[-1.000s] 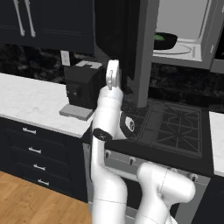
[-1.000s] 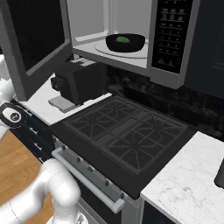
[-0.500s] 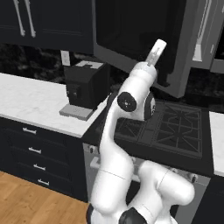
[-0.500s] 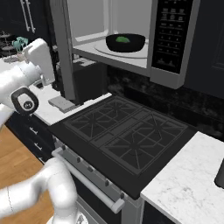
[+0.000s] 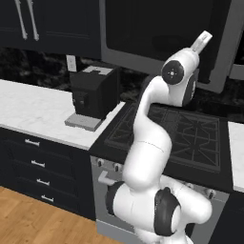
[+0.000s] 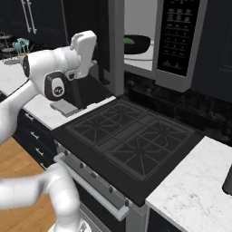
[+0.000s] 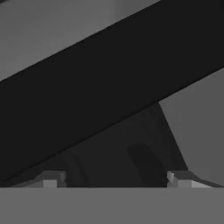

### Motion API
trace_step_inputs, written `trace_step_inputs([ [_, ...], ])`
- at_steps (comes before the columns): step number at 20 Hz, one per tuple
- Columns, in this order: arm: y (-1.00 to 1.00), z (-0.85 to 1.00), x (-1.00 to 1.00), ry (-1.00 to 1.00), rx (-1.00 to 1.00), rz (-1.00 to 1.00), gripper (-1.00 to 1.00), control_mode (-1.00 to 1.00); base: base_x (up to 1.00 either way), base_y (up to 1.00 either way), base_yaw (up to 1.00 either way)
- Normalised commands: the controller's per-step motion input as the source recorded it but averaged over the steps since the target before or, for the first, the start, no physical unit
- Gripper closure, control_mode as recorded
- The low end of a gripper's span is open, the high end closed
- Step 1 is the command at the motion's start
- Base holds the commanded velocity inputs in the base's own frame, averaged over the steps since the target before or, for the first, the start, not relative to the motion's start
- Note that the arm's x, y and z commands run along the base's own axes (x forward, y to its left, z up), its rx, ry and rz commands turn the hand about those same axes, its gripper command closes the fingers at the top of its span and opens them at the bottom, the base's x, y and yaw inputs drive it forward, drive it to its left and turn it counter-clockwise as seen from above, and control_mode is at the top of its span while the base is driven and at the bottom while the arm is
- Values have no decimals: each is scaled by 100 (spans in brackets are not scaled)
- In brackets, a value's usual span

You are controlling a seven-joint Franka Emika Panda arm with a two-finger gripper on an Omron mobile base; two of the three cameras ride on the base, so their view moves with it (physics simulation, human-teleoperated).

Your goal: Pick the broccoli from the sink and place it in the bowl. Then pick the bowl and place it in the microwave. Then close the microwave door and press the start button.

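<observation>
A dark kitchen wall of glossy black cabinets sits above a white marble counter (image 5: pixel 33 107) with grey veining, and a black gas stove (image 6: pixel 131 142) with cast grates and four burners is set into it. Over the stove hangs the microwave (image 6: pixel 174 41), boxy with grey trim, one dark control panel and a light grey interior. Its microwave door (image 5: pixel 157 38), a single wide tinted glass panel in a grey frame, stands partly swung across the opening. Inside, the one glossy black round bowl (image 6: pixel 138 44) rests on the turntable with the small bright green broccoli (image 6: pixel 129 41) showing at its rim. The gripper (image 5: pixel 202 42) is raised against the outer face of the door, so the door panel lies between it and the bowl, which sits behind and well apart. In the hand view two small grey fingertips (image 7: pixel 52 178) rise at the bottom edge, set wide apart with nothing between them, facing a broad dark band of the door. One boxy matte black coffee machine (image 5: pixel 95 93) stands on the counter, left of the stove, on a flat grey base.
</observation>
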Motion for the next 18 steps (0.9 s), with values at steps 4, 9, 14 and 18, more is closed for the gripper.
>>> trace_step_inputs([
  [4,-22,0,92,6,7,0,-100,-100,0,0,0],
  [9,-2,0,88,0,0,0,-100,-100,0,0,0],
  [14,-12,0,76,1,1,0,-100,-100,0,0,0],
  [18,-19,0,70,3,2,0,-100,-100,0,0,0],
])
